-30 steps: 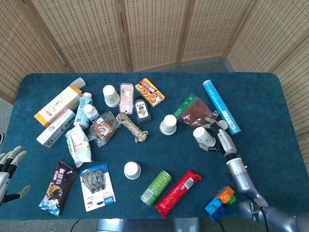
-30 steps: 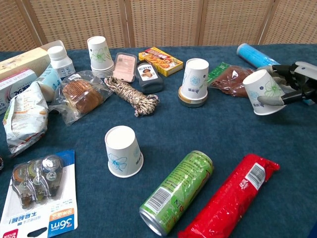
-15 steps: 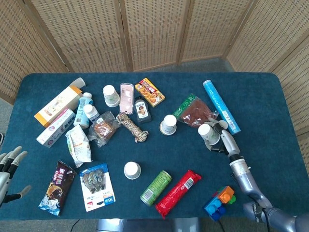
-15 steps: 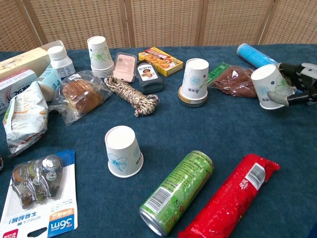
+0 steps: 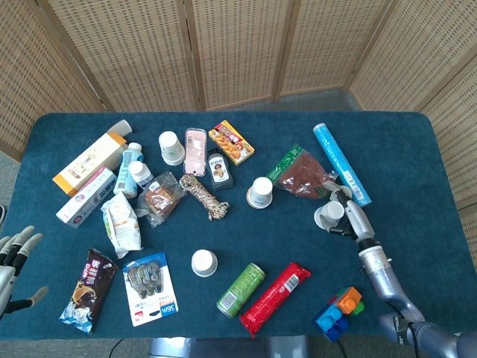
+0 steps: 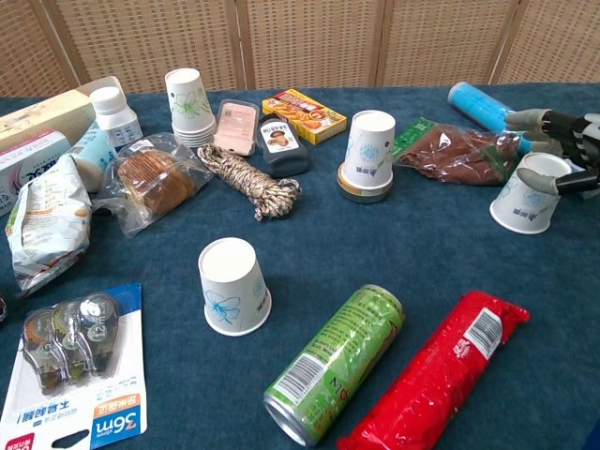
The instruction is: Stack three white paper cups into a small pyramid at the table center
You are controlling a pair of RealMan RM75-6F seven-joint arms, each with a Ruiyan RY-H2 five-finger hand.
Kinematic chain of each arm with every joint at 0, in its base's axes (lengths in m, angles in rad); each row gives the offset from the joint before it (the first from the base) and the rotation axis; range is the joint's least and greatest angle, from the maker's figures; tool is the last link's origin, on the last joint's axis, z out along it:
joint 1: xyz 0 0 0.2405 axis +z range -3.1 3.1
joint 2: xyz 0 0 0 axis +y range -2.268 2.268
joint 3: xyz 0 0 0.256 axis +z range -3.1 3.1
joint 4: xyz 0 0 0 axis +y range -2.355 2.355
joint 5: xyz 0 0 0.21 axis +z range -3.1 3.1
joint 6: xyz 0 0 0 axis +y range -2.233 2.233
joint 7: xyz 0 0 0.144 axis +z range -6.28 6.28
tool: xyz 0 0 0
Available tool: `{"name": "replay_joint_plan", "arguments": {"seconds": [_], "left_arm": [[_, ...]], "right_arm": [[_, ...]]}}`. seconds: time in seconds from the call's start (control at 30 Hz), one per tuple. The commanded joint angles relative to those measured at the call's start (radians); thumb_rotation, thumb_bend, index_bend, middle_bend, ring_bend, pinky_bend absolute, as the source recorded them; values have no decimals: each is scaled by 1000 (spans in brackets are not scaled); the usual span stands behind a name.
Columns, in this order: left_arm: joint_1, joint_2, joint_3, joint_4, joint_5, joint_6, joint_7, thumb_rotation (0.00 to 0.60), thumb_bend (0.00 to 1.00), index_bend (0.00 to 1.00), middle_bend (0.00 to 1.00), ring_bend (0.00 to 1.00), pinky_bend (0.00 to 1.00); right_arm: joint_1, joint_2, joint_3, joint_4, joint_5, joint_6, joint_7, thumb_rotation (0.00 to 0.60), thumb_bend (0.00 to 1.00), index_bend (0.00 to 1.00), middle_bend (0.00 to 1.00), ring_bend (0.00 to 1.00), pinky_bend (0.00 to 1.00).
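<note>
Pyramid not started: right robot hand grips an upside-down cup resting on the desk, two more cups and a stack of cups sit apart far to its left, left robot hand open, empty.

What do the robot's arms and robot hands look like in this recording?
The right robot hand has pale grey fingers with dark joints and black palm parts, on a silver-grey metallic forearm with a ringed wrist cuff. The left robot hand shows similar pale grey fingers at the frame edge. No sleeves or markings are visible.
</note>
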Motion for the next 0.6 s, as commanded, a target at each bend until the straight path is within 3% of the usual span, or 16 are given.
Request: {"name": "replay_joint_plan", "arguments": {"seconds": [0.03, 0.3, 0.6], "left_arm": [[-1, 0, 0, -1, 0, -1, 0, 600, 273, 0, 0, 0, 0], [-3, -3, 1, -2, 1, -6, 8, 600, 272, 0, 0, 0, 0], [-4, -2, 3, -2, 2, -9, 8, 600, 272, 0, 0, 0, 0]], "right_arm": [[-2, 18, -1, -18, -8, 13, -9, 598, 469, 95, 51, 0, 0], [9, 95, -1, -95, -29, 29, -115, 532, 462, 79, 29, 0, 0], [4, 178, 2, -164, -33, 59, -251, 520, 451, 79, 28, 0, 0]]}}
